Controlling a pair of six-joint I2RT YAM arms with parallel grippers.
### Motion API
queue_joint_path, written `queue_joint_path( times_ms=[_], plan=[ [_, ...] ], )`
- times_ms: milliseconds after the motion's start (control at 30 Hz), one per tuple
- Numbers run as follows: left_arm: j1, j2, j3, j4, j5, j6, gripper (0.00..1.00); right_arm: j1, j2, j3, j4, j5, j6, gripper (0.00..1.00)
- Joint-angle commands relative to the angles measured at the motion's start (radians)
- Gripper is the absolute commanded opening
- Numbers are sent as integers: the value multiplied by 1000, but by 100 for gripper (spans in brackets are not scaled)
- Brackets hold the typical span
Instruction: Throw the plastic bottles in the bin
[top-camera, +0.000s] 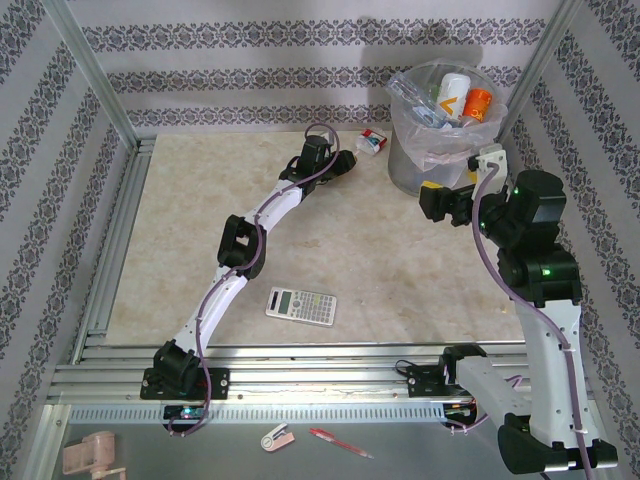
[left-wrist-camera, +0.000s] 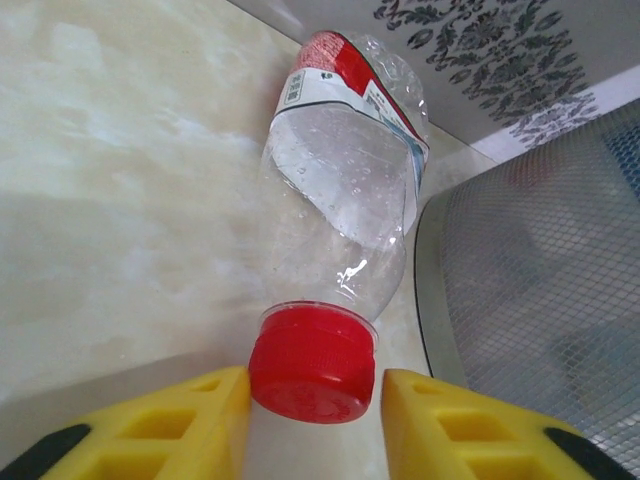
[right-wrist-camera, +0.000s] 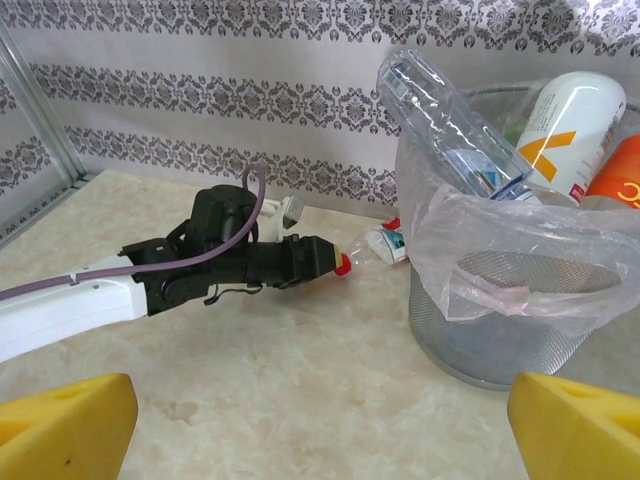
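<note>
A crushed clear plastic bottle (top-camera: 372, 143) (left-wrist-camera: 340, 200) (right-wrist-camera: 385, 243) with a red label and red cap lies on the table by the back wall, just left of the bin (top-camera: 410, 170) (left-wrist-camera: 540, 280) (right-wrist-camera: 500, 340). My left gripper (top-camera: 352, 158) (left-wrist-camera: 315, 390) (right-wrist-camera: 338, 262) is closed round its cap, the left pad against it and the right pad a sliver off. Several bottles (top-camera: 455, 95) (right-wrist-camera: 570, 120) stick out of the bagged bin. Higher up and in front of the bin, my right gripper (top-camera: 432, 205) (right-wrist-camera: 320, 430) stands wide open with nothing in it.
A grey calculator (top-camera: 300, 305) lies at the table's near middle. The patterned back wall rises right behind the bottle and bin. Metal frame posts (top-camera: 95, 70) stand at the corners. A red pen (top-camera: 340, 441) and small items rest on the front ledge.
</note>
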Motion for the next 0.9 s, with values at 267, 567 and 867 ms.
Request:
queue_joint_path(
  times_ms=[267,567,867],
  plan=[
    [-13,3,5,45,89,16,29,-16,-34,-74,-1,-34,59,91],
    [-32,-188,-297,258,202,100,26,139,57,-103,5,-9,281,80],
    [26,-817,-1188,717,67,197,45,396,295,16,-42,199,607,76]
  ],
)
